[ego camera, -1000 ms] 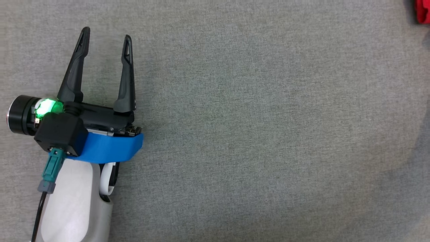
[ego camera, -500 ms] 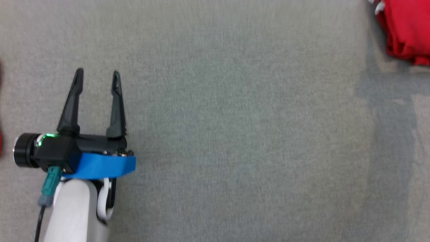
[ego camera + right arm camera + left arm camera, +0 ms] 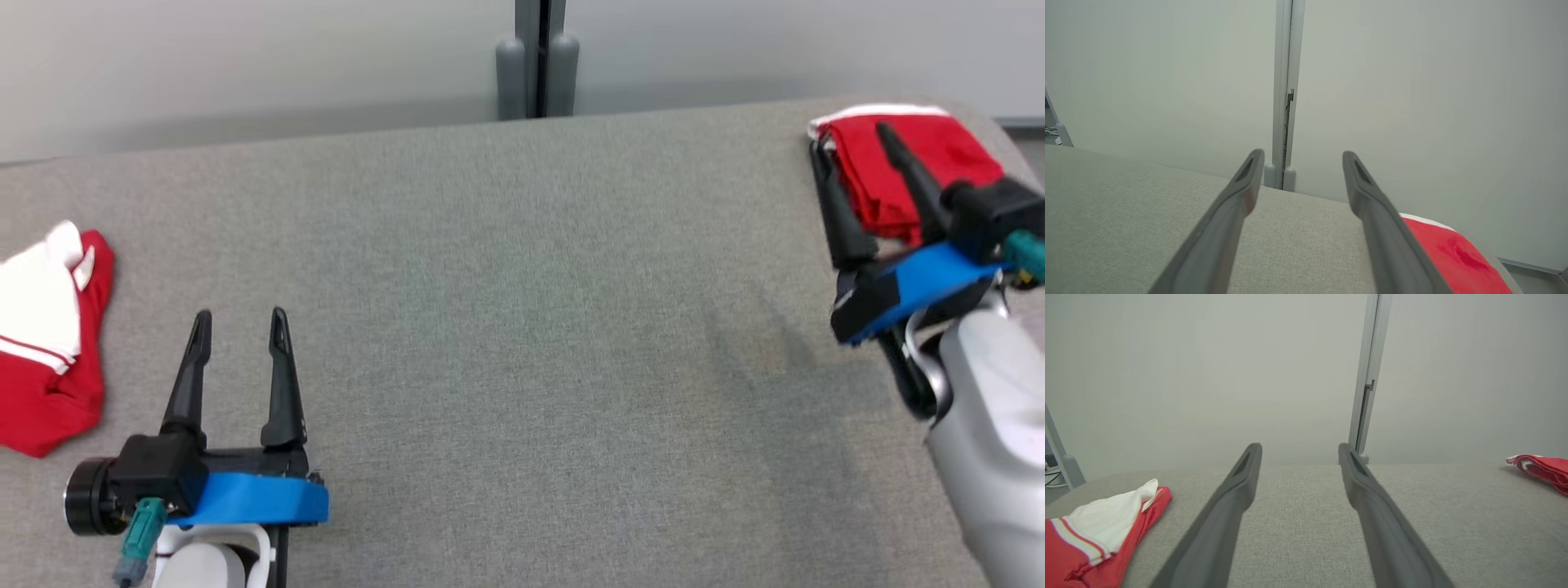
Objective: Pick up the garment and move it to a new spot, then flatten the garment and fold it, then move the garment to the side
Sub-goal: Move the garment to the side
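The left gripper (image 3: pixel 241 314) has its fingers spread wide with nothing between them, hovering low over the grey fabric-covered surface (image 3: pixel 522 343). A crumpled red and white garment (image 3: pixel 49 343) lies on the surface off to the outer side of its left finger, near but apart from it. The right gripper (image 3: pixel 849 137) also has its fingers spread and empty. A folded red garment (image 3: pixel 914 163) with a white edge lies at the far right end of the surface. From the head view one right finger crosses in front of it and the other stands at its inner edge. In the right wrist view it lies below and outside the right-hand finger, and whether it touches cannot be told. Beyond both sets of fingertips stands a pale wall with a grey post (image 3: pixel 539 57).
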Controlling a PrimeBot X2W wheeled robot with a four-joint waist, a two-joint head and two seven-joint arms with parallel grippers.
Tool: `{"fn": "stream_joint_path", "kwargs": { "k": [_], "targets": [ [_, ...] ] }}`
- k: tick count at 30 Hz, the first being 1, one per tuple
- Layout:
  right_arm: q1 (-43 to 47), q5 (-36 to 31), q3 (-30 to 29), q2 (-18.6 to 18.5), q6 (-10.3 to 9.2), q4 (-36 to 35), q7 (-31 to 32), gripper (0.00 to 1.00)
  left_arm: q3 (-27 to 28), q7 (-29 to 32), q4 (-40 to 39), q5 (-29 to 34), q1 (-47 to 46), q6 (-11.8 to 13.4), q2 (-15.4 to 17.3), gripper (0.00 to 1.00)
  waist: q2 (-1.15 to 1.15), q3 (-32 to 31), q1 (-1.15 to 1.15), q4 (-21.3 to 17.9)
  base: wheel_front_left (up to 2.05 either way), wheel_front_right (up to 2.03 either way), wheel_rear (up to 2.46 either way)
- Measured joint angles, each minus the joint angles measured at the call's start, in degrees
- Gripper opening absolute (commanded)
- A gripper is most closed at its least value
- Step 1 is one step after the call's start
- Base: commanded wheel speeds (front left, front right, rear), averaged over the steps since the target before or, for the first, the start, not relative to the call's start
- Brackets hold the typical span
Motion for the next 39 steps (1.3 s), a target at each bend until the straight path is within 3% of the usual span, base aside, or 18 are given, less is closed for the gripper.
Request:
{"fn": "stream_joint_path", "kwargs": {
  "k": [20,28,39],
  "targets": [
    [30.53,-1.15,-8.1,6.93,0.0,-16.01,0.37,1.0,0.79,0.01,4.72,-0.59,7.31,-0.33,-1.52,1.0,0.0,-8.99,0.01,1.0,0.0,0.0,0.0],
    [36.07,-3.24,-12.13,10.37,0.0,-19.64,0.97,1.0,0.99,0.0,5.33,-0.48,7.67,-0.66,-1.69,1.0,0.0,-9.51,0.01,1.41,0.0,0.0,0.0],
    [38.01,-4.07,-13.26,11.59,0.0,-22.14,2.23,1.0,1.44,0.0,5.76,0.02,7.68,-1.27,-1.72,1.0,0.01,-9.76,0.02,1.45,0.0,0.0,0.0]
  ]
}}
